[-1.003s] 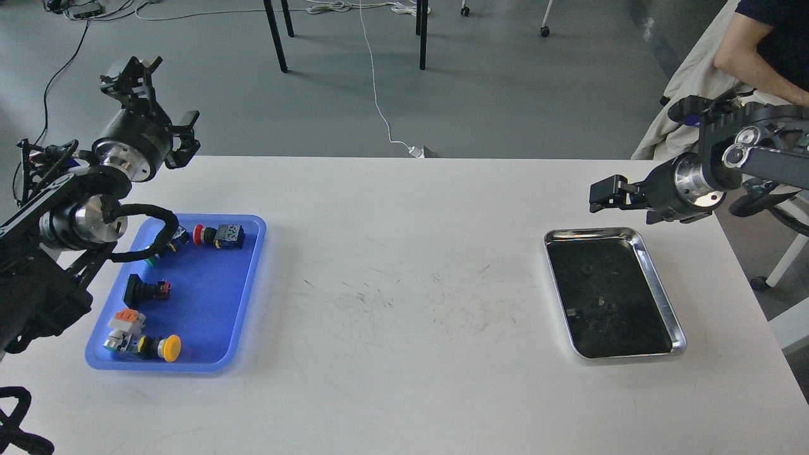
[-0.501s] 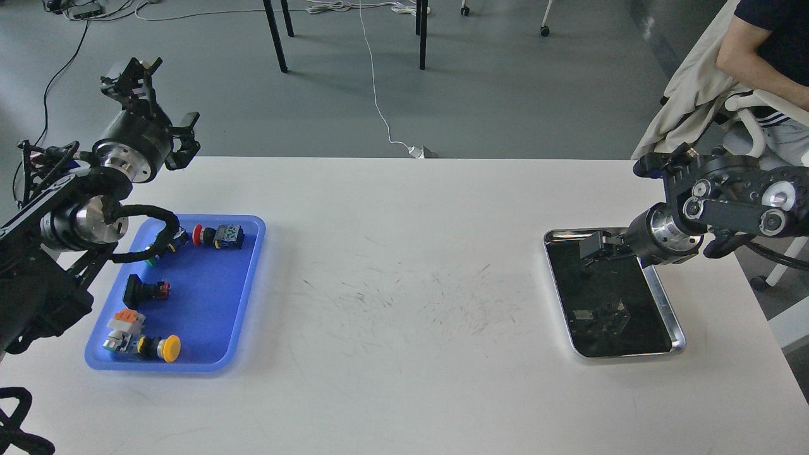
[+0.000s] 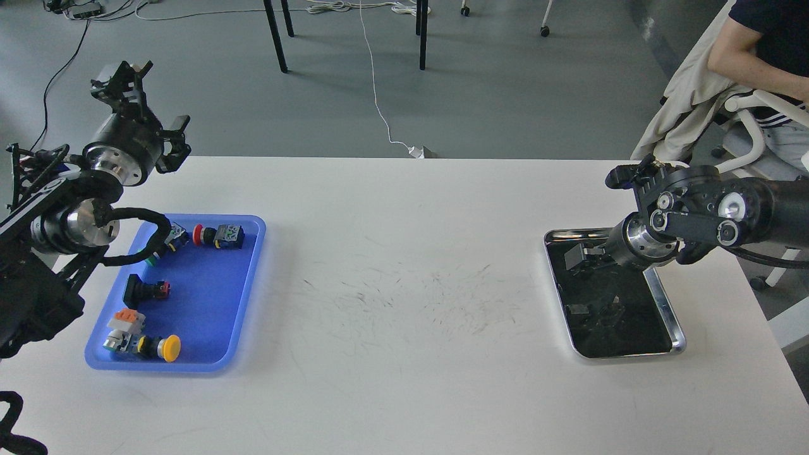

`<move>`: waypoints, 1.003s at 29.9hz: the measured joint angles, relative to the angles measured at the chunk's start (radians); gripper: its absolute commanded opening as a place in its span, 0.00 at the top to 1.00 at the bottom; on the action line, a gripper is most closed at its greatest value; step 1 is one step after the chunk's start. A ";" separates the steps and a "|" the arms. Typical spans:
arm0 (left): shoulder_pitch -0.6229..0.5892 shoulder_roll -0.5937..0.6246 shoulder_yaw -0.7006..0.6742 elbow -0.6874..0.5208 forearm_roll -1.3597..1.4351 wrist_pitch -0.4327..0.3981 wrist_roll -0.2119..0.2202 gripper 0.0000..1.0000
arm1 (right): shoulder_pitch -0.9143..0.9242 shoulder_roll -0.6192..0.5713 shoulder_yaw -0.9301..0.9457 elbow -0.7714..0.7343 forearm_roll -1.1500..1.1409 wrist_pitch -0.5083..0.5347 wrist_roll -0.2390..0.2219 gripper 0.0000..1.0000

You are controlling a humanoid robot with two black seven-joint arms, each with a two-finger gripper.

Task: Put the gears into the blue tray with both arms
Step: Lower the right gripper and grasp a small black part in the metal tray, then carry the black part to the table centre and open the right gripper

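Observation:
The blue tray (image 3: 215, 303) lies at the table's left and holds several coloured push-button switches (image 3: 218, 235). My left gripper (image 3: 146, 107) hovers open and empty above the tray's far left corner, its fingers spread wide. At the right sits a shiny steel tray (image 3: 667, 309) with a dark inside. My right gripper (image 3: 578, 258) is lowered into its far left part, and its fingers are too dark to tell apart. The gears are hard to pick out against the dark floor and the gripper's reflection there; faint small shapes (image 3: 610, 313) show near the middle.
A white table (image 3: 404, 303) with scuff marks carries both trays. A seated person (image 3: 758, 57) and a chair stand beyond the right edge. Table legs and cables lie on the floor behind.
My right arm has dropped down and leftward from above the steel tray's far edge into the tray. The left gripper has shifted slightly left.

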 measured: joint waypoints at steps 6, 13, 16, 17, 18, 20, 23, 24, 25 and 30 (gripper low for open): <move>0.000 0.008 0.000 0.000 0.000 0.001 0.000 0.02 | -0.008 0.012 -0.001 -0.006 -0.003 0.000 0.006 0.26; 0.000 0.013 -0.001 0.000 0.000 0.000 0.000 0.02 | -0.034 0.046 -0.001 -0.044 -0.007 0.000 0.007 0.55; 0.000 0.015 -0.003 0.000 0.000 0.000 0.000 0.02 | -0.039 0.053 -0.001 -0.052 -0.015 0.000 0.008 0.72; 0.000 0.015 -0.003 0.000 -0.001 0.000 0.000 0.02 | -0.039 0.055 -0.001 -0.052 -0.017 0.000 0.008 0.73; 0.000 0.015 -0.003 0.000 -0.001 0.000 0.000 0.02 | -0.039 0.055 -0.001 -0.052 -0.019 0.000 0.008 0.78; 0.000 0.015 -0.003 0.000 -0.001 0.000 0.000 0.02 | -0.039 0.056 -0.001 -0.054 -0.022 0.000 0.008 0.95; 0.000 0.016 -0.003 0.000 -0.001 0.000 0.000 0.02 | -0.039 0.056 0.000 -0.054 -0.024 0.000 0.008 0.99; 0.000 0.016 -0.003 0.000 -0.001 0.000 0.000 0.02 | -0.038 0.056 0.000 -0.054 -0.024 0.000 0.008 0.99; 0.000 0.017 -0.003 0.000 -0.001 0.000 0.000 0.02 | -0.038 0.056 0.000 -0.053 -0.024 0.000 0.008 0.99; 0.000 0.020 -0.003 0.000 0.000 0.000 0.000 0.02 | -0.022 0.048 0.002 -0.044 -0.024 0.001 0.008 0.99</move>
